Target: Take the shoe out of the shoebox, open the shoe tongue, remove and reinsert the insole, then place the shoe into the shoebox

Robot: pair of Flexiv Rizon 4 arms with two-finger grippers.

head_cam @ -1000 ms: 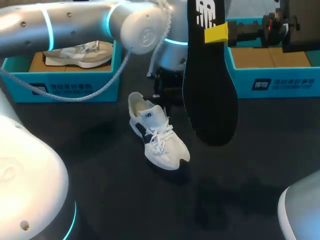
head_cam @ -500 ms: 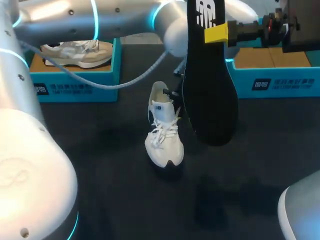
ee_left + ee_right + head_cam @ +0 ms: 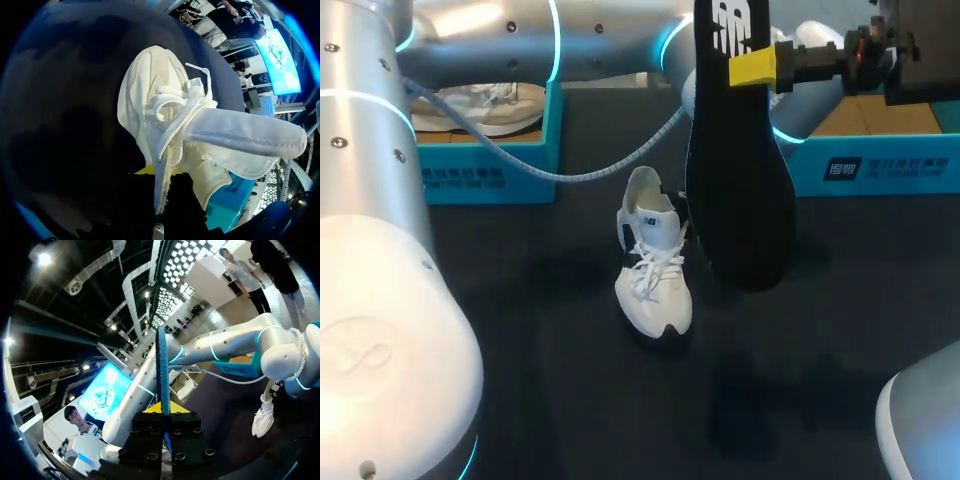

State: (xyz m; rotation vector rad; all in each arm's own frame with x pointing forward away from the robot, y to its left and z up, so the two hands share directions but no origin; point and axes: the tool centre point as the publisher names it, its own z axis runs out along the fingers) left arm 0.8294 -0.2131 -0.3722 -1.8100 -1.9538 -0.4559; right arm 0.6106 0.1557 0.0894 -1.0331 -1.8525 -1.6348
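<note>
Swung rightward, the white shoe [image 3: 655,285], tongue pulled out, sits pinched in left gripper [image 3: 161,176]; right gripper [image 3: 163,409] pinches black insole [image 3: 740,190]

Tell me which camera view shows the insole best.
The head view: the black insole hangs broadside, almost whole, from the right gripper. The right wrist view catches it only edge-on, as a thin blue strip. The left wrist view shows the white sneaker, not the insole.

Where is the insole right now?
In the head view the insole hangs right of centre, pinched by the right gripper, just right of the shoe.
</note>
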